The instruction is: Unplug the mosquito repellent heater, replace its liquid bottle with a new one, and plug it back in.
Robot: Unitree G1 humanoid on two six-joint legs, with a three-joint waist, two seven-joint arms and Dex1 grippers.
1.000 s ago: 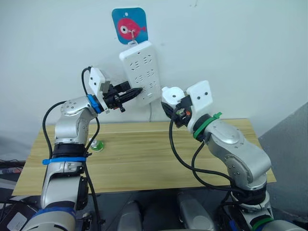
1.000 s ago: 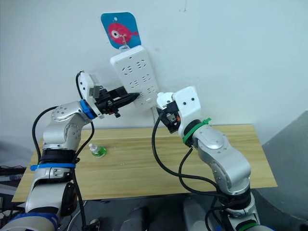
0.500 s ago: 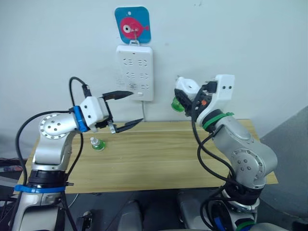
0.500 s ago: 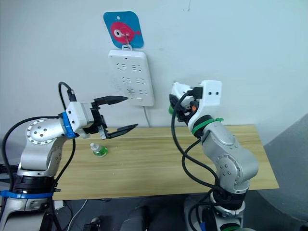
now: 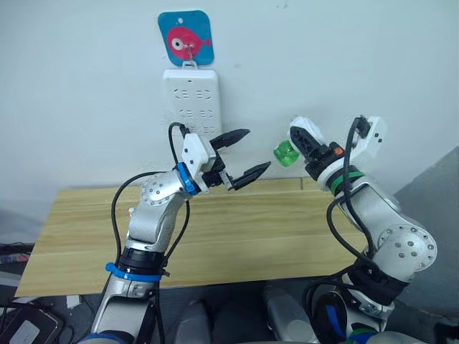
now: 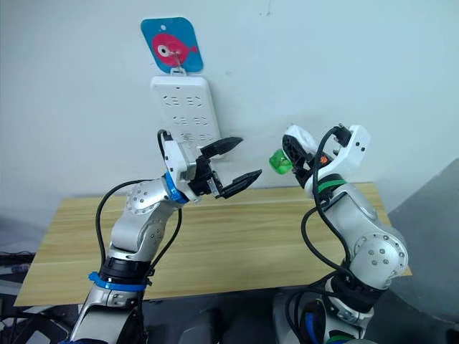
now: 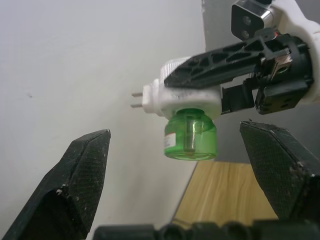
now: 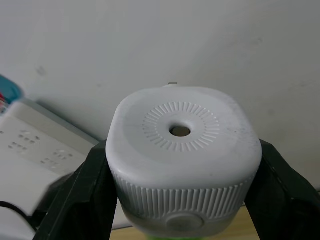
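Note:
The mosquito repellent heater is a small white rounded unit with a green liquid bottle hanging under it. It is off the wall and in the air, with my right gripper shut on its sides. Its two prongs point toward the wall, and its vent hole faces the right wrist camera. My left gripper is open wide just left of the green bottle, which sits in line with the gap between the black fingers without touching them. The new bottle is hidden.
A long white power strip hangs on the wall under a blue fish hook, behind and left of my left gripper. The wooden table lies below both arms. A grey panel stands at the right.
My left gripper left the power strip, opened wide and swung right toward the heater. My right gripper carried the heater to the right. The camera view also shifted.

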